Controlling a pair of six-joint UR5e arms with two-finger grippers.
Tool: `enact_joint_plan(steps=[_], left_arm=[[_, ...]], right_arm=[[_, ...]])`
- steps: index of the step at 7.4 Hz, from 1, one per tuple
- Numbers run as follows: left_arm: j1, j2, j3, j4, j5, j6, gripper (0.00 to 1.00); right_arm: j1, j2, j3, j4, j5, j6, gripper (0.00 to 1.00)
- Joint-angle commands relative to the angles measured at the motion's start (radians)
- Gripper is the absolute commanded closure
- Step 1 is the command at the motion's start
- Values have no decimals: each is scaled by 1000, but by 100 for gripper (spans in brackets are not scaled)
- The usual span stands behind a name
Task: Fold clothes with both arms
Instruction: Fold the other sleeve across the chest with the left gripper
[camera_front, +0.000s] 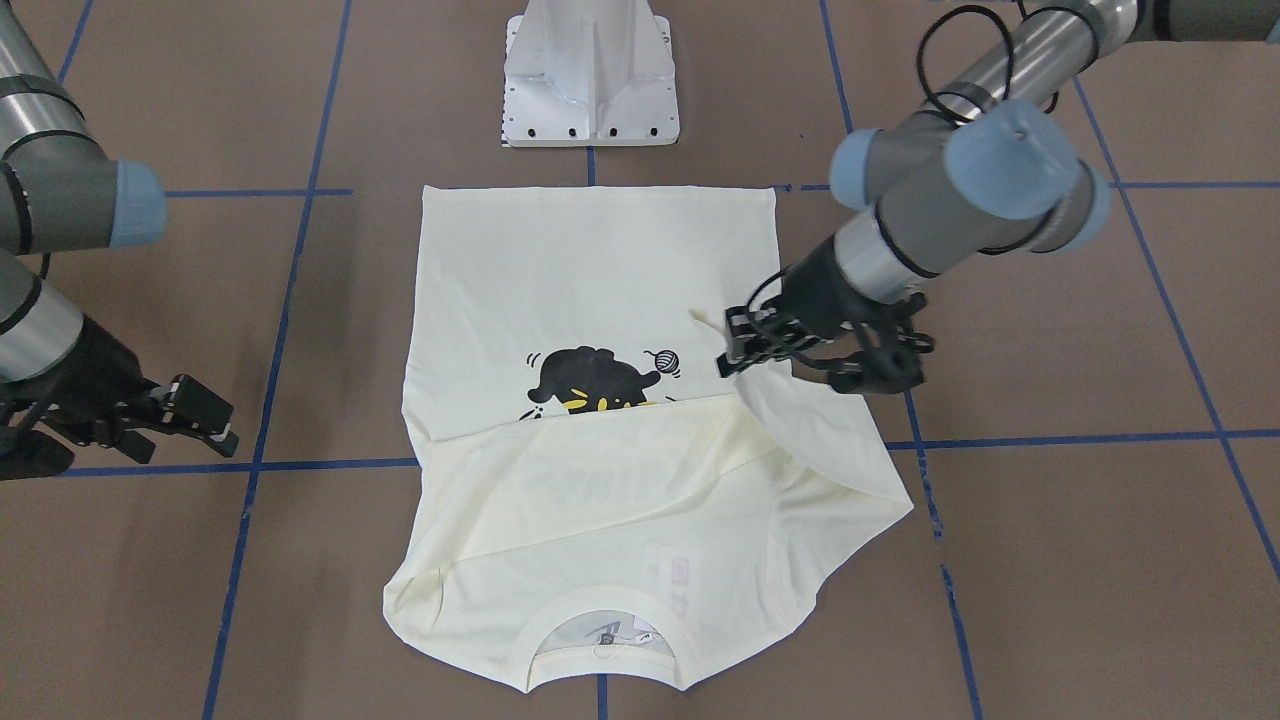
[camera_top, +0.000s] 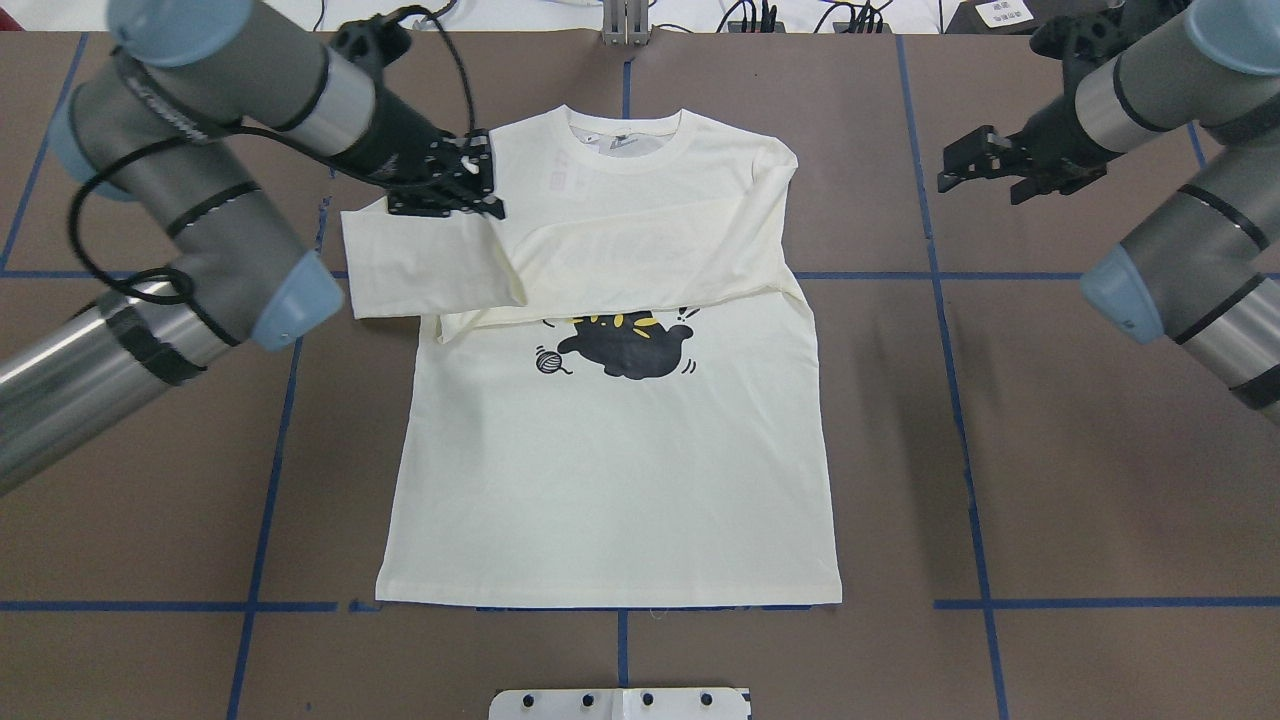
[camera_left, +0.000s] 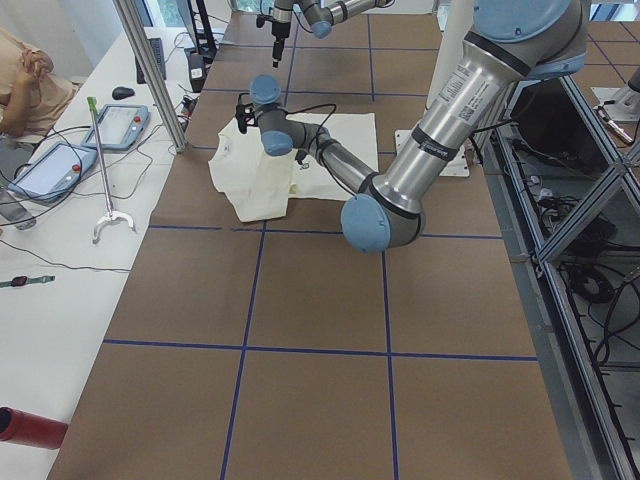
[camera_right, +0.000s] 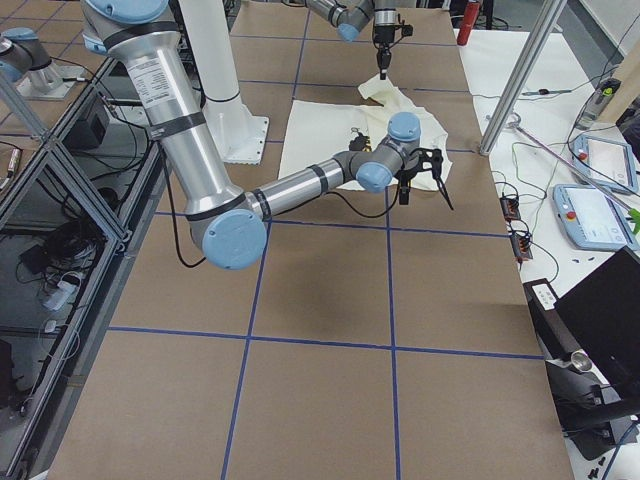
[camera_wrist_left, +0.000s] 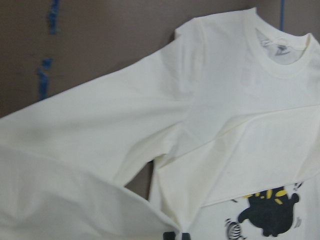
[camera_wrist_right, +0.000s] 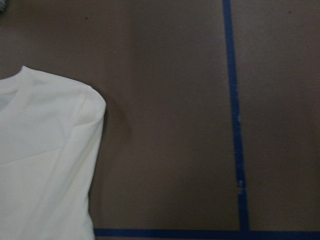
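Note:
The cream shirt (camera_top: 610, 470) lies print side up on the brown table, collar at the far side, black cat print (camera_top: 625, 345) partly covered. One sleeve (camera_top: 660, 265) lies folded across the chest. My left gripper (camera_top: 470, 185) is shut on the end of the other sleeve (camera_top: 420, 270) and holds it lifted over the shirt's shoulder; it also shows in the front view (camera_front: 740, 345). My right gripper (camera_top: 975, 165) hangs open and empty over bare table, right of the shirt, and shows in the front view (camera_front: 200, 415) too. The right wrist view shows the shirt's shoulder (camera_wrist_right: 45, 150).
The white pedestal base (camera_front: 590, 80) stands just in front of the shirt's hem. Blue tape lines (camera_top: 940, 275) grid the table. An operators' side table with pendants (camera_left: 60, 160) and a seated person lies beyond the far edge.

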Motion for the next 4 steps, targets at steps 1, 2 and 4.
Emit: enact_joint_plan(steps=[1,2,4], left_arm=[[145,-377,333,38,184,-81,100],[222,-432,374,23,301,-90,100],[267,-428,413,-11,361,-87,35]], right_arm=[[60,-60,-2,8,26,-93,0],[65,-78,-2,24,47,-92,0],[63,-88,-9,40,46,-83,0]])
